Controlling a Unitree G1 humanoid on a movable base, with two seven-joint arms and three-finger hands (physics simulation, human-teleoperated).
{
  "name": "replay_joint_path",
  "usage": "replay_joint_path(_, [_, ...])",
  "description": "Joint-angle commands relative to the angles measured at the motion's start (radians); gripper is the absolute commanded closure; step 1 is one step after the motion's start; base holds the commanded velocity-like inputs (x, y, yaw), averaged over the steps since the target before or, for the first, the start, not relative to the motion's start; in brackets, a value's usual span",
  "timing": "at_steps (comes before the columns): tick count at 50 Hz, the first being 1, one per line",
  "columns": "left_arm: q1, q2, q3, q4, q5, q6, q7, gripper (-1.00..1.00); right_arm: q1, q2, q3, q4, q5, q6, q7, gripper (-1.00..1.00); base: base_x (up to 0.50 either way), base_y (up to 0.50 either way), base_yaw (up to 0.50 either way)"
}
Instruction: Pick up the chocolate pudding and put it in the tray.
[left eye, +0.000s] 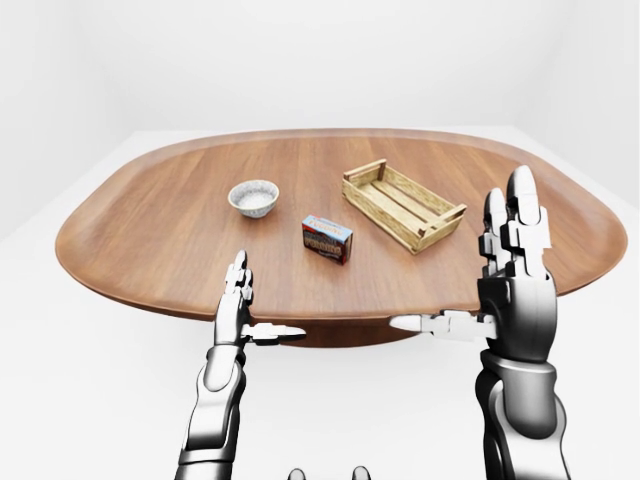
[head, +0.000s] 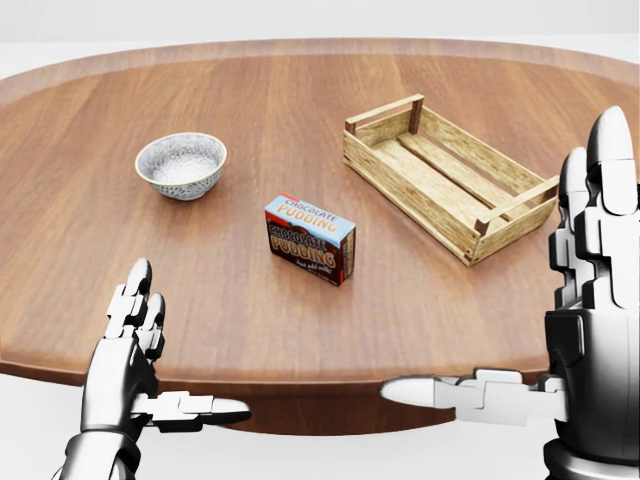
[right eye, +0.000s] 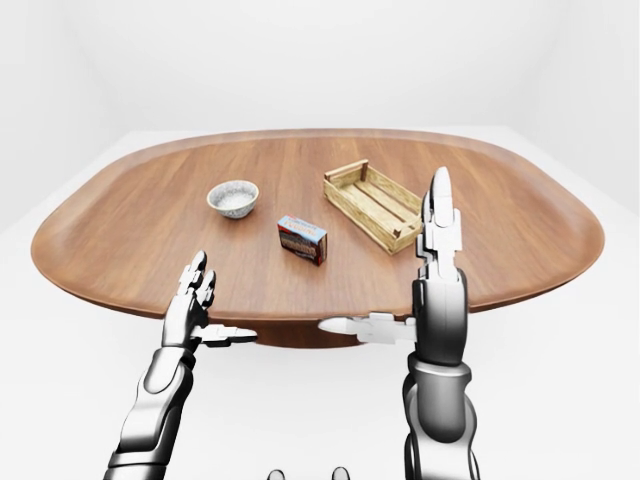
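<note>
The chocolate pudding box (head: 310, 239), blue and brown with white lettering, stands on the wooden table (head: 300, 110) near the middle of the head view. The wooden slatted tray (head: 448, 177) lies to its right, empty. My left hand (head: 150, 350) is open at the lower left, over the table's near edge, well short of the box. My right hand (head: 530, 300) is open at the lower right, fingers pointing up and thumb stretched left, below the tray. Neither hand touches anything.
A small white patterned bowl (head: 181, 165) sits left of the pudding box. The oval table has a flat top. White floor and walls surround it.
</note>
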Motion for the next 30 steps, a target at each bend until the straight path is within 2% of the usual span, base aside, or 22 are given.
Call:
replay_joint_path(1, [-0.003,0.001,0.001,0.007,0.000,-0.005,-0.001,-1.00,0.001,0.000,0.004,0.005,-0.002,-0.004,0.002,-1.00,0.17,0.00,0.00])
replay_joint_path(7, [-0.002,0.000,0.000,0.005,0.001,-0.003,-0.001,-1.00,0.005,-0.001,0.005,0.005,-0.002,-0.009,0.002,-1.00,0.17,0.00,0.00])
replay_joint_path(9, [0.001,0.000,-0.001,-0.006,0.001,0.005,0.000,-1.00,0.007,0.000,0.004,0.002,-0.001,-0.008,0.003,-1.00,0.17,0.00,0.00])
replay_joint_path(22, [0.001,0.000,0.000,-0.007,0.001,0.006,0.000,-1.00,0.007,0.000,0.006,0.006,0.000,-0.010,0.006,-1.00,0.17,0.00,0.00])
replay_joint_path(24, [0.001,0.000,0.000,-0.007,0.001,0.005,-0.001,-1.00,0.018,-0.001,0.009,0.028,0.000,-0.041,-0.001,-1.00,0.17,0.00,0.00])
replay_joint_path(26, [0.001,0.000,0.000,-0.007,0.001,0.006,0.000,-1.00,0.010,0.000,0.007,0.010,0.000,-0.016,0.005,-1.00,0.17,0.00,0.00])
replay_joint_path(30, [0.001,0.000,0.000,-0.007,0.001,0.005,-0.001,-1.00,0.010,0.000,0.008,0.007,-0.001,-0.015,0.006,-1.00,0.17,0.00,0.00])
